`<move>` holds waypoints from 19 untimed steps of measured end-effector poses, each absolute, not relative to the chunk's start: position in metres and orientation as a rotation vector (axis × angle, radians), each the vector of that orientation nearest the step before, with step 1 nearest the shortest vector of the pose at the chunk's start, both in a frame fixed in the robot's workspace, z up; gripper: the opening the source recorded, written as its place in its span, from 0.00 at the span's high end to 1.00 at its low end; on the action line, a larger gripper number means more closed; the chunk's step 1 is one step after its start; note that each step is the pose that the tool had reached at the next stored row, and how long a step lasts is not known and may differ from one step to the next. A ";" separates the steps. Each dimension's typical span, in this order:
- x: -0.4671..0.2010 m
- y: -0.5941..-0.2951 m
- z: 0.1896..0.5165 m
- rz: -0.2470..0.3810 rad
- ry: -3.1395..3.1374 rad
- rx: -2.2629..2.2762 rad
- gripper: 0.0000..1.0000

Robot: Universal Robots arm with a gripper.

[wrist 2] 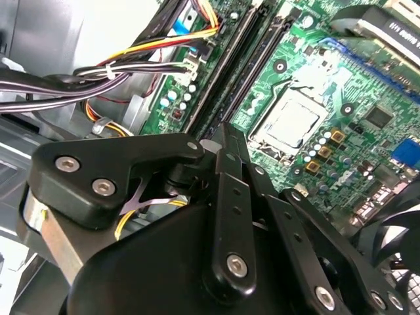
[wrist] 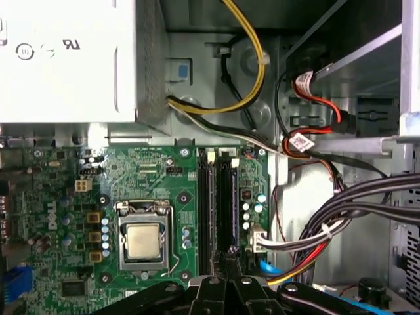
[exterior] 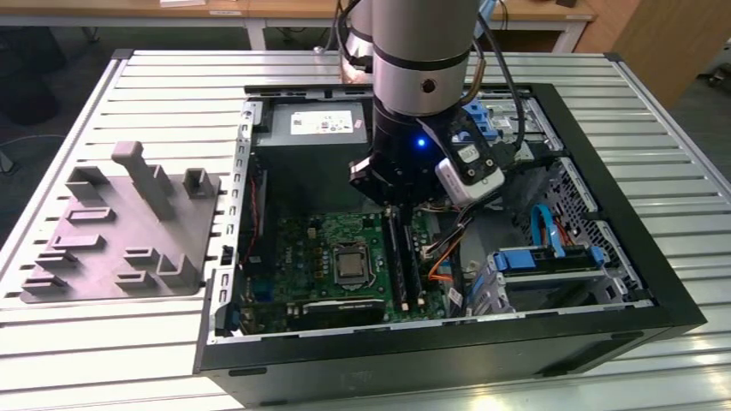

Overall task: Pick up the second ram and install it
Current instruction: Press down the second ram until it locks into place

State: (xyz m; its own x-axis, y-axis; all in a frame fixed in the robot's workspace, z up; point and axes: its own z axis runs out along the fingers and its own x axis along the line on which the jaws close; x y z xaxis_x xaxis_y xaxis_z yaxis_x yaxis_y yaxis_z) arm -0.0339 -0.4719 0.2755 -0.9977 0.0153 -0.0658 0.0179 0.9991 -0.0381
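While my black linkage gripper [exterior: 395, 205] hangs over the green motherboard [exterior: 325, 257] inside the open black computer case [exterior: 594, 330], its fingers [wrist 2: 226, 141] stand drawn together, and they clamp nothing. In the exterior view a long, thin, dark grey memory card, the second ram [exterior: 396, 257], runs edge-on along the slots just on the exterior view's right of the square silver CPU socket [exterior: 346, 264]; in the first wrist view two dark strips [wrist: 216, 200] lie side by side in that slot bank, and I cannot say which is seated fully. I judge the step in hand to be seating the card: done well, it calls for keeping the fingers centred over the strip, square to the slot, and pressing straight down so both ends latch evenly, clear of the bundled black, yellow and red cables [wrist: 341, 216] beside the slots. As a container, the case also holds a pale power supply box [exterior: 314, 124] and blue-tabbed drive brackets [exterior: 549, 257]. Outside it, a grey moulded plate with upright blocks [exterior: 120, 227] rests on the ribbed metal table [exterior: 686, 197].
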 end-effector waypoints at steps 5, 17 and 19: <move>-0.033 -0.466 0.272 -0.059 3.075 0.025 0.90; -0.033 -0.452 0.253 -0.059 3.074 0.025 0.90; -0.033 -0.449 0.250 -0.059 3.074 0.025 0.90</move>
